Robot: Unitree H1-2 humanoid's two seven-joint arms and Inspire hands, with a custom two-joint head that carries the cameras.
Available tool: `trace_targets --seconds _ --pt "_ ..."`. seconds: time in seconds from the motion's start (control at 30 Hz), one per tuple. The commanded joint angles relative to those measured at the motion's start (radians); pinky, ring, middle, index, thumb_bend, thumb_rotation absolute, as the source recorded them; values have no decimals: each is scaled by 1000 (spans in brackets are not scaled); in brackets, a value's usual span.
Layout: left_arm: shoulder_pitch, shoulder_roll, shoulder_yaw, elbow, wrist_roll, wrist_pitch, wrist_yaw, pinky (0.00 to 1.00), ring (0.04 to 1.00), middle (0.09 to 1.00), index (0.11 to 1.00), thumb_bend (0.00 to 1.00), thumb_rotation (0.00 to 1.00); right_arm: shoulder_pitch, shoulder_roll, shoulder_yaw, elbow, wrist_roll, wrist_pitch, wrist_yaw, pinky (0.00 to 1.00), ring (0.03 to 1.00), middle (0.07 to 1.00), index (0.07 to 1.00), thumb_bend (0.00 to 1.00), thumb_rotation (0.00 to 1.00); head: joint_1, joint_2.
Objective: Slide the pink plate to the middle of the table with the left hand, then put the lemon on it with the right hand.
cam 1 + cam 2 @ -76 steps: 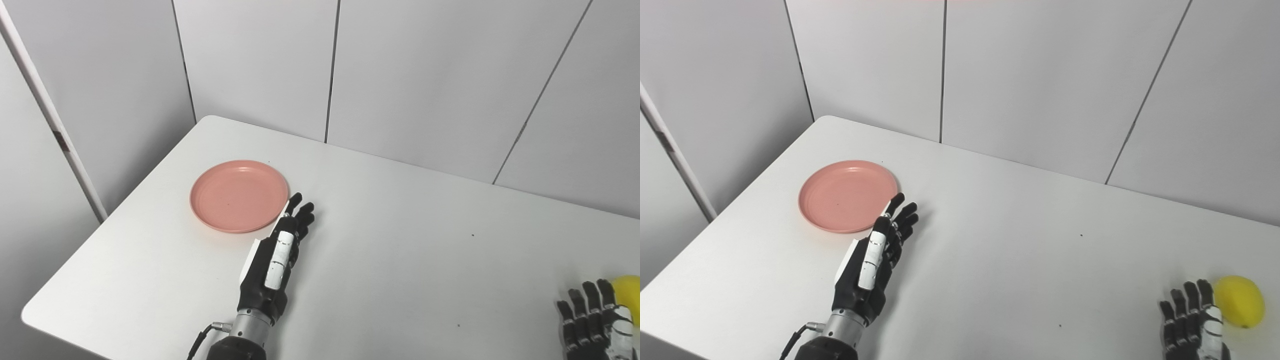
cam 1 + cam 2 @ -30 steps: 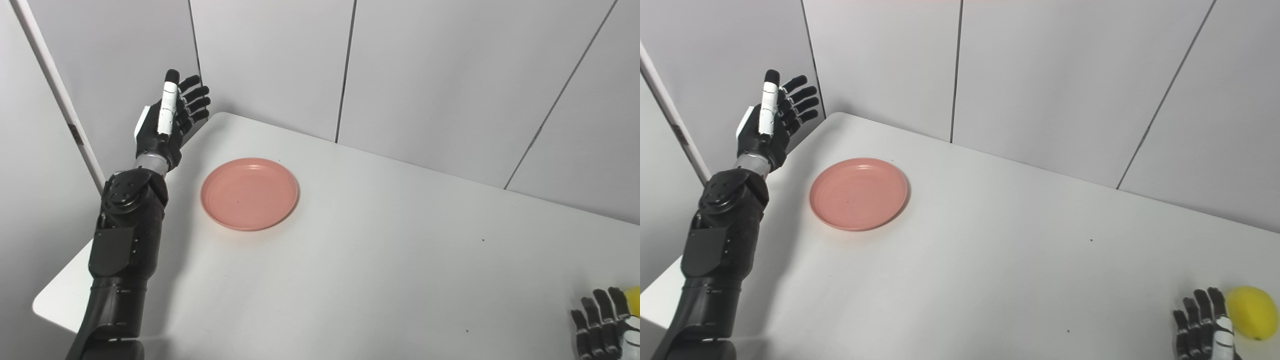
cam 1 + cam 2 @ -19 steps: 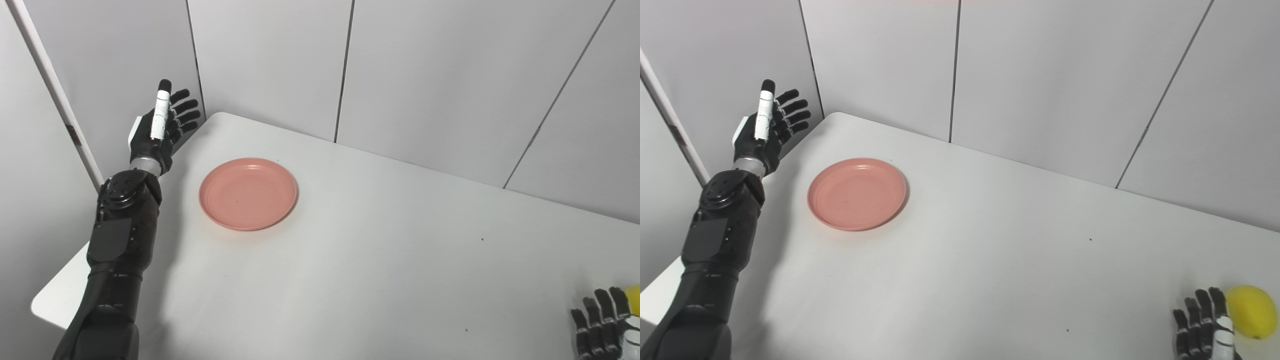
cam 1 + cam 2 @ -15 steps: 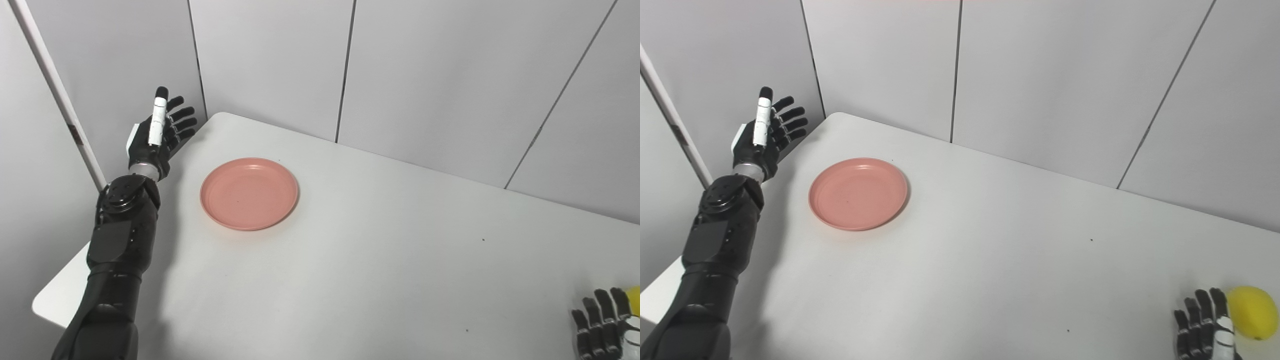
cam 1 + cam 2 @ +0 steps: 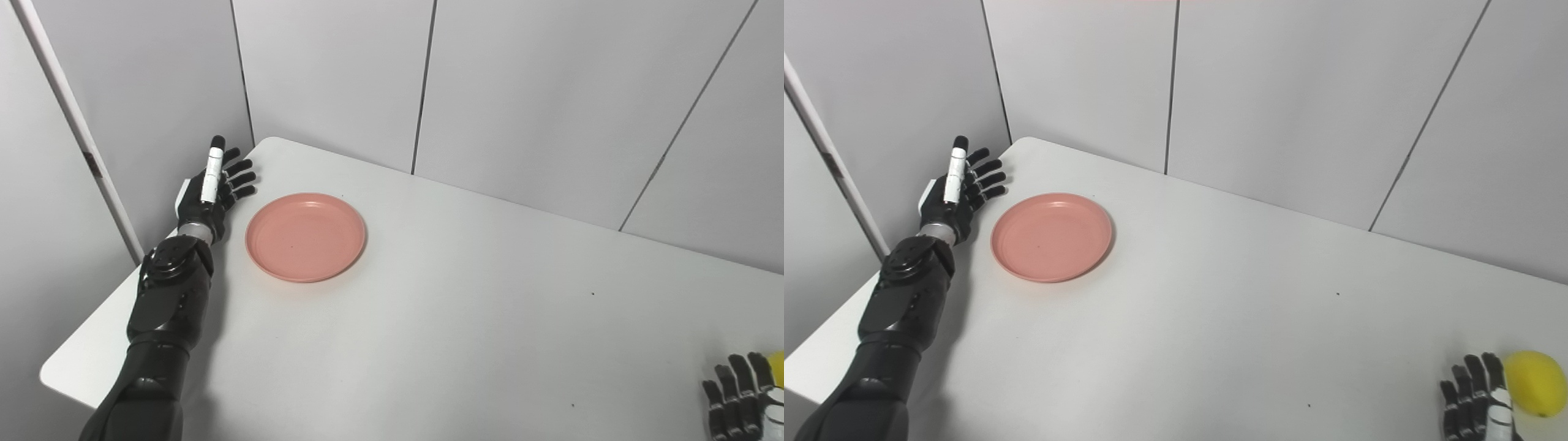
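Note:
The pink plate [image 5: 305, 236] lies flat and empty on the white table [image 5: 465, 318], toward its far left. My left hand [image 5: 212, 190] is open with fingers spread, just left of the plate and apart from it, near the table's left edge. The yellow lemon [image 5: 1534, 383] lies at the table's near right. My right hand [image 5: 1475, 405] is open, resting just left of the lemon, partly cut off by the bottom edge of the picture.
Grey wall panels [image 5: 520, 92] stand close behind the table. A white post [image 5: 73, 122] runs along the wall at the left. The table's left edge and rounded far corner lie close to my left hand.
My left hand has come down and moved right, from raised beside the wall to just left of the plate. The plate, the lemon and my right hand have not moved.

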Motion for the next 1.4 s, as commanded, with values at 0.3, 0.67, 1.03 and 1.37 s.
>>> trace_targets --seconds 0.3,0.67,1.03,1.37 --pt "-11 7 -18 60 13 -116 -37 774 771 786 812 926 884 50 26 4 52 -1 30 -5 1000 974 951 948 693 741 -1 1" --pt "29 -13 -9 49 -15 -106 -53 760 771 797 823 932 862 52 29 2 41 5 41 -17 1000 971 949 947 671 732 -4 6" --pt "72 -32 -33 -29 -16 -74 -77 755 760 777 829 908 869 51 30 4 47 1 30 -15 1000 970 946 945 685 731 -7 7" --pt "105 -45 -75 -158 -1 16 -73 719 753 781 825 899 891 51 38 7 42 5 35 -14 1000 974 952 947 682 720 -16 6"
